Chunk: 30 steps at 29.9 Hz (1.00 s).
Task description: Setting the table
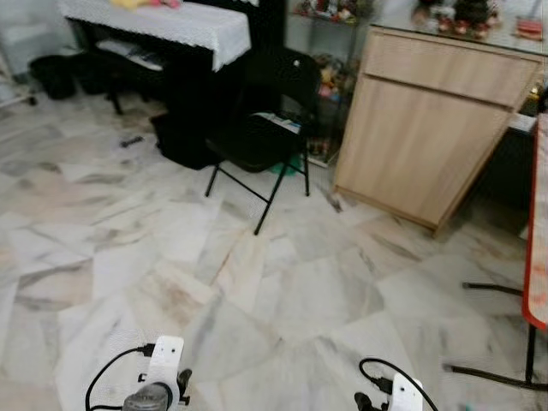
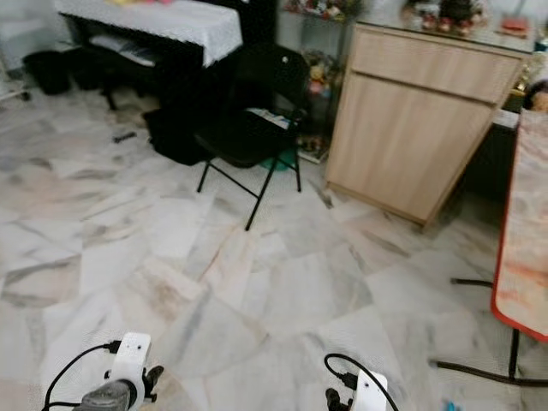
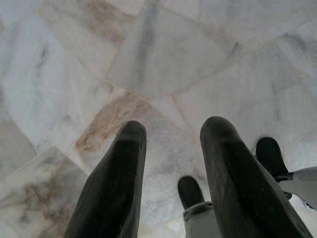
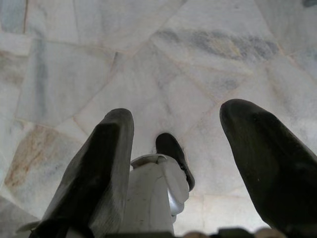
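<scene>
1. Jaws of the left gripper (image 3: 171,144) are seen spread apart with nothing between them, hanging above the white veined marble floor (image 1: 257,291).
2. Jaws of the right gripper (image 4: 178,144) are likewise held wide apart and empty over the same floor, with one of the robot's own legs visible beneath them.
3. Both white arms are seen low at the near edge of the head views, the left wrist (image 1: 158,377) and the right wrist (image 1: 398,394) each trailing a black cable.
4. A red-edged, pale patterned tabletop (image 2: 527,248) is seen at the robot's far right, carried on a black metal frame; what lies on it cannot be told.
5. A black folding chair (image 1: 265,128) is placed ahead, just beside a light wooden cabinet (image 1: 428,120).
6. A dark piano covered with a white lace cloth (image 1: 171,26) is seen further back on the left.
</scene>
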Tool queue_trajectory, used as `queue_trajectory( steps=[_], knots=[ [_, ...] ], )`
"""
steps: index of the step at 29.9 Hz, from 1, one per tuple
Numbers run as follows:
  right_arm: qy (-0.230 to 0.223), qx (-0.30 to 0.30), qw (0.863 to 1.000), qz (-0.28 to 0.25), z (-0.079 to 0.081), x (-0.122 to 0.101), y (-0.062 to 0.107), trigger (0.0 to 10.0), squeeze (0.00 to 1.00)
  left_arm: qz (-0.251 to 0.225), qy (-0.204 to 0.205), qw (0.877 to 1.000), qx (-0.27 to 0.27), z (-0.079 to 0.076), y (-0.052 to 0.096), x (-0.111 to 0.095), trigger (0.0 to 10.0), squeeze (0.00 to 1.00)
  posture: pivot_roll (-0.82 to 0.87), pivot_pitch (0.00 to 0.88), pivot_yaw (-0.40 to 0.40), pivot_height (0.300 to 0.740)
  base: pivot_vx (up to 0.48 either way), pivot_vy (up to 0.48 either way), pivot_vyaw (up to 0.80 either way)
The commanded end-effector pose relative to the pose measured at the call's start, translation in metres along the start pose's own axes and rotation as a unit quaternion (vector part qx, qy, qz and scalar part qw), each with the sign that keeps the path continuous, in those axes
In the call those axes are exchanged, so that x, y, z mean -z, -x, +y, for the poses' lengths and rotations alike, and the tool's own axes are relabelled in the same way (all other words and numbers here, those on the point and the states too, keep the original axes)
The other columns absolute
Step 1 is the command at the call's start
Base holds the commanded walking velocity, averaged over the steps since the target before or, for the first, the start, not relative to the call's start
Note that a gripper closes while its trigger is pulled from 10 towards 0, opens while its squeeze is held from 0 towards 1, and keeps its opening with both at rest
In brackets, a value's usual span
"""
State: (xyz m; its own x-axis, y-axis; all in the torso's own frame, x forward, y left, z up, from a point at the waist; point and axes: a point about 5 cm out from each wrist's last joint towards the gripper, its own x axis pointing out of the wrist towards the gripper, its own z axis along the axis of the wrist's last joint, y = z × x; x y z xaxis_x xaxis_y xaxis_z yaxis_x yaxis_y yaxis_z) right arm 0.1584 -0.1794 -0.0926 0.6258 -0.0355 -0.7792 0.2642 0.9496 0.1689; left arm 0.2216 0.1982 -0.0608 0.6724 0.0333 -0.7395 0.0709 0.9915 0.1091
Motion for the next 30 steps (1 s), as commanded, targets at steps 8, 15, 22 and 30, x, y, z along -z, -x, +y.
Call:
queue_trajectory(
  steps=[8, 15, 22, 30],
  knots=[
    [0.004, -0.005, 1.000, -0.002, 0.0021, -0.0016, -0.0007, 10.0, 0.00, 0.009, -0.006, 1.000, 0.000, 0.0007, 0.0009, 0.0049, 10.0, 0.00, 0.04, 0.015, 0.004, 0.740, 0.000, 0.000, -0.79],
    [0.004, -0.006, 1.000, -0.001, 0.0022, -0.0014, -0.0006, 10.0, 0.00, 0.010, -0.014, 1.000, 0.002, 0.0000, 0.0010, 0.0053, 10.0, 0.00, 0.04, 0.018, 0.005, 0.740, 0.000, 0.000, -0.79],
    [0.006, -0.007, 1.000, -0.001, 0.0022, -0.0011, -0.0005, 10.0, 0.00, 0.010, -0.016, 1.000, 0.004, -0.0008, 0.0010, 0.0057, 10.0, 0.00, 0.04, 0.019, 0.005, 0.740, 0.000, 0.000, -0.79],
    [0.007, -0.008, 1.000, -0.001, 0.0019, -0.0013, -0.0005, 10.0, 0.00, 0.011, -0.013, 1.000, 0.003, -0.0014, 0.0009, 0.0058, 10.0, 0.00, 0.04, 0.020, 0.001, 0.740, 0.000, 0.000, -0.79]
  ],
)
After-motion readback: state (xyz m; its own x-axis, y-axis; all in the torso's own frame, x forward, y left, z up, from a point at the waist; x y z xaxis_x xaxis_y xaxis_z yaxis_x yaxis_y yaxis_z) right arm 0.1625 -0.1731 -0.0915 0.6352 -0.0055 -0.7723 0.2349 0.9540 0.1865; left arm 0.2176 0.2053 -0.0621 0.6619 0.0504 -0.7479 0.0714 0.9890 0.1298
